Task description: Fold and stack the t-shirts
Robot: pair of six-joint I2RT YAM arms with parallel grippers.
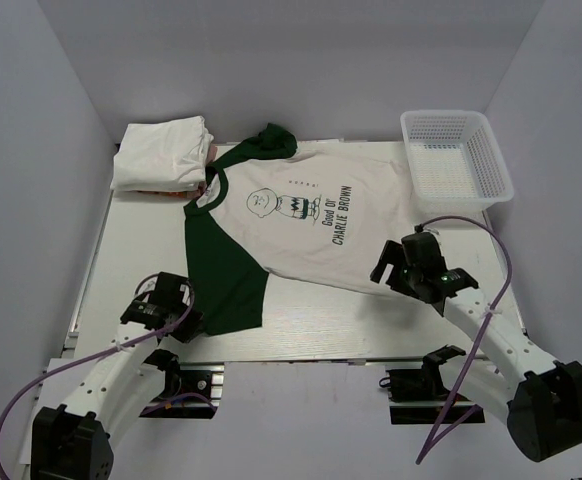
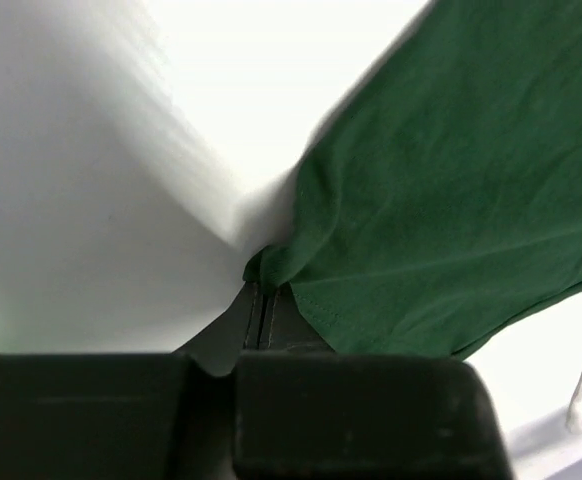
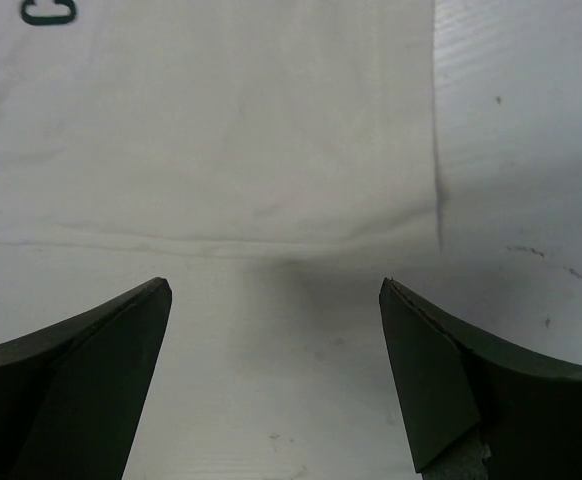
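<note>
Noted a white table (image 1: 321, 325), finely ribbed, boxed in by plain pale-grey walls (image 1: 301, 60) on three sides. Logged a white lattice basket (image 1: 456, 150) at the far right corner.

Found the cream tee with green sleeves (image 1: 311, 215) spread face-up mid-table, collar toward the left side, lettering legible. Found a folded stack of white tees (image 1: 161, 155) at the far left corner, just beside the collar end. Glimpsed a pinkish sliver (image 1: 176, 188) under that stack, too thin to identify.

Recorded left gripper (image 2: 261, 300) clamped tight on the hem of the near green sleeve, cloth bunched at the tips. Recorded right gripper (image 3: 276, 290) spread wide, gripping nothing, hovering over the tee's cream hem corner. Saw the fingertips touch neither cloth nor table there.

Noted left arm's base cropped by the lower edge of the top view.
</note>
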